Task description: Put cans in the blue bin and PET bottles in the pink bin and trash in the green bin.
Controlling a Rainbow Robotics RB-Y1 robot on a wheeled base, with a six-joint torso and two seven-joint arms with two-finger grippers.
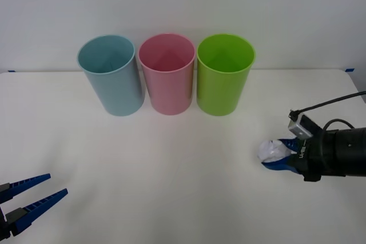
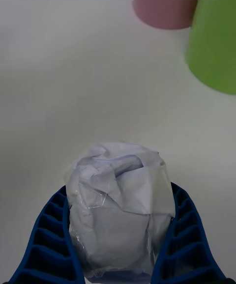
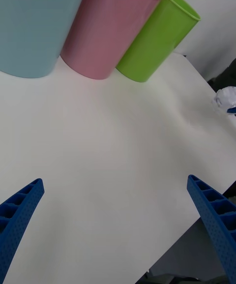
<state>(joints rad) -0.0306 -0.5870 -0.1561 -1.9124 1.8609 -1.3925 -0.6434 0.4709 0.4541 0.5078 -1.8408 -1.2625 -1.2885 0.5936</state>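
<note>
We see three tall round tubs standing upright in a row at the far side of the white table, close in front of a pale wall: the blue bin on the left, the pink bin in the middle and the green bin on the right. The blue and pink bins look to be touching at their sides, and the green bin stands just beside the pink one; all three open upward and we see nothing inside them. Our right hand reaches in from the right edge of the table, low over its surface, near the green bin and to its front right. Its two blue ribbed fingers are clenched on the trash, a wrinkly wad of clear and whitish plastic that sits between them and bulges out past their tips. In the front view the trash shows as a pale lump at the tip of that hand, well apart from the bins. Our left hand waits at the near left corner of the table, its fingers spread wide and grasping nothing, well apart from the bins and from the trash.
</note>
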